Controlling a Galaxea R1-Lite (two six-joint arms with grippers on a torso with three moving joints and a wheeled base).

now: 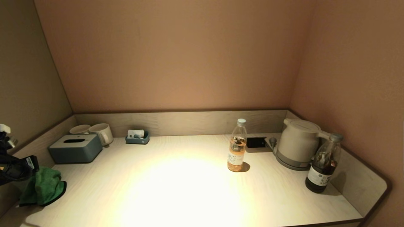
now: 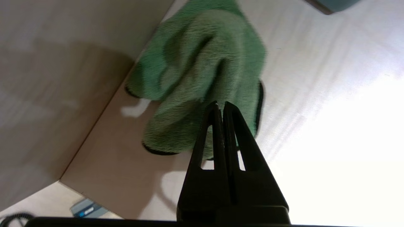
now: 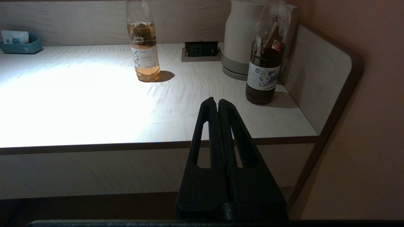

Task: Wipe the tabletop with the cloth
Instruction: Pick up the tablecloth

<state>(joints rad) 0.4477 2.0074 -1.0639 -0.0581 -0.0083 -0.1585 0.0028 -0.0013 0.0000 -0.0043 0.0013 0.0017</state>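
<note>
A crumpled green cloth [image 1: 44,186] with a dark edge lies at the tabletop's [image 1: 176,189] front left corner, against the left side panel. It fills the upper middle of the left wrist view [image 2: 202,66]. My left gripper [image 1: 31,165] hovers at the far left, just above the cloth. Its jaws are shut, with nothing showing between them, and its tips [image 2: 221,104] stand over the cloth's near edge. My right gripper [image 3: 217,100] is shut and empty, parked in front of and above the table's front right edge. It is out of the head view.
A grey tissue box [image 1: 75,148], two mugs [image 1: 101,133] and a small blue tray [image 1: 137,137] stand at the back left. A clear bottle [image 1: 237,148] stands mid-table. A socket [image 1: 255,142], white kettle [image 1: 298,143] and dark bottle [image 1: 323,164] are at the right.
</note>
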